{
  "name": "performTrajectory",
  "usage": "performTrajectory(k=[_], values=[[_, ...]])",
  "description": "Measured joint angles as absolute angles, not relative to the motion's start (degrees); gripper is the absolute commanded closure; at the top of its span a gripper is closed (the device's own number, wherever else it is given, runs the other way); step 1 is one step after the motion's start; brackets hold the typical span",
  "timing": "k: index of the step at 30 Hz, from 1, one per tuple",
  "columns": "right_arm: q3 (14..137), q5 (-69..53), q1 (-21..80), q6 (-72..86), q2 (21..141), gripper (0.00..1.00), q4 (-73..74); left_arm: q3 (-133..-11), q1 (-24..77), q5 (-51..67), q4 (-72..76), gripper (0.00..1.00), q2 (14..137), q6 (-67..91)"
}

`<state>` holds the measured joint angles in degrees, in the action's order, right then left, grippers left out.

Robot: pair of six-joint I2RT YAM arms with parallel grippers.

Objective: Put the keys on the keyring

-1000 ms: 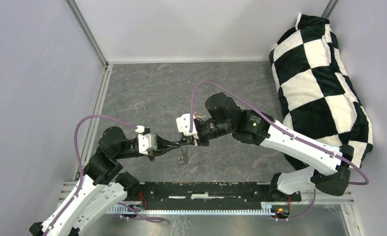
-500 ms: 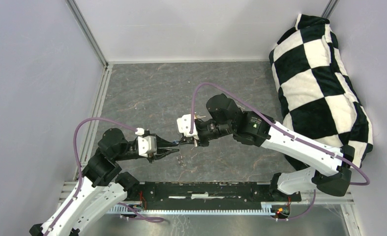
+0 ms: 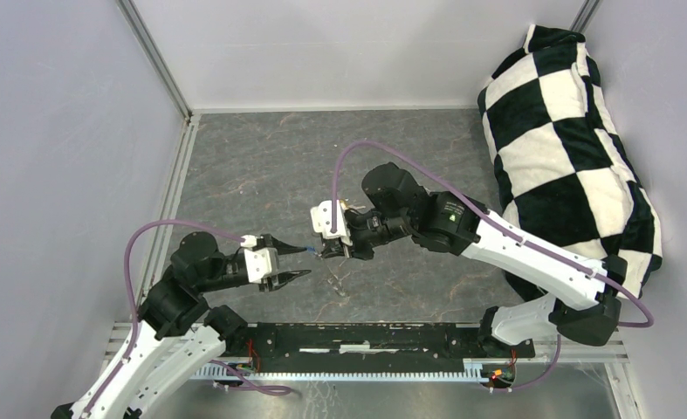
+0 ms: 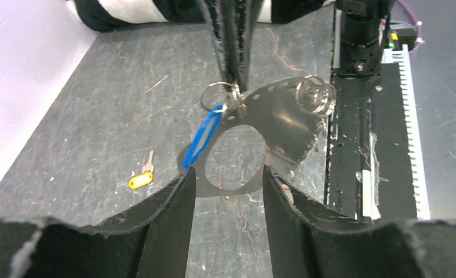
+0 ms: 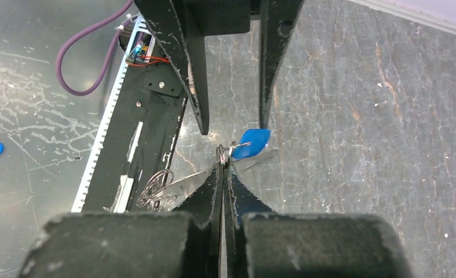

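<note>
1. Right pincer (image 5: 222,169): fingers pressed together and clamped on the top edge of the keyring (image 4: 283,124). The keyring hangs in the air above the worktop (image 4: 98,116), mid-scene, close to the black rail (image 4: 353,162) at the near edge.
2. Left pincer (image 4: 228,171): fingers apart with nothing between them. It faces the keyring from the left, just beside it and not touching.
3. Blue key (image 4: 205,136): dangles from a small wire ring (image 4: 216,92) at the clamp point and appears to be threaded on already.
4. Brass key (image 4: 141,179): lies flat on the worktop, on the far side of the hanging keyring and apart from it.
5. Keyring, handling (judgement): a thin metal band, light, stiff but probably springy. It is smooth, so it is likely to swing or twist in a pinch. Best held on the flat of the band near the wire ring, leaving the ring itself free for threading.
6. Brass key, handling (judgement): tiny, flat, light and rigid. It may skid on the hard surface when nudged. Take it across the yellow head, leaving the hole clear.
</note>
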<state>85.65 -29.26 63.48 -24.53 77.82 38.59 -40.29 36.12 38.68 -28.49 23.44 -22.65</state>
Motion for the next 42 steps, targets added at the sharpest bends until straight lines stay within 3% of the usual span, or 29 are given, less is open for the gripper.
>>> performTrajectory(k=[6, 22, 27, 34, 40, 42], values=[[85.7, -29.5, 63.5, -24.5, 78.3, 1.00, 40.4, -40.4, 36.1, 36.2, -26.0, 0.40, 24.1, -22.6], [85.8, -29.6, 63.5, -24.5, 79.2, 1.00, 41.8, -40.4, 36.1, 37.2, -23.5, 0.39, 25.1, -28.6], [86.1, -29.6, 63.5, -24.3, 80.5, 1.00, 42.0, -41.0, 36.1, 42.7, -24.6, 0.54, 27.2, -29.9], [86.5, -29.5, 63.5, -24.2, 80.7, 1.00, 42.1, -41.8, 36.1, 46.7, -28.1, 0.67, 30.6, -31.2], [86.8, -29.5, 63.5, -24.0, 80.7, 1.00, 42.1, -41.8, 36.1, 44.5, -28.3, 0.94, 29.3, -31.5], [86.8, -29.4, 63.5, -23.8, 80.7, 1.00, 42.1, -41.8, 36.1, 42.7, -27.2, 0.98, 28.6, -31.4]])
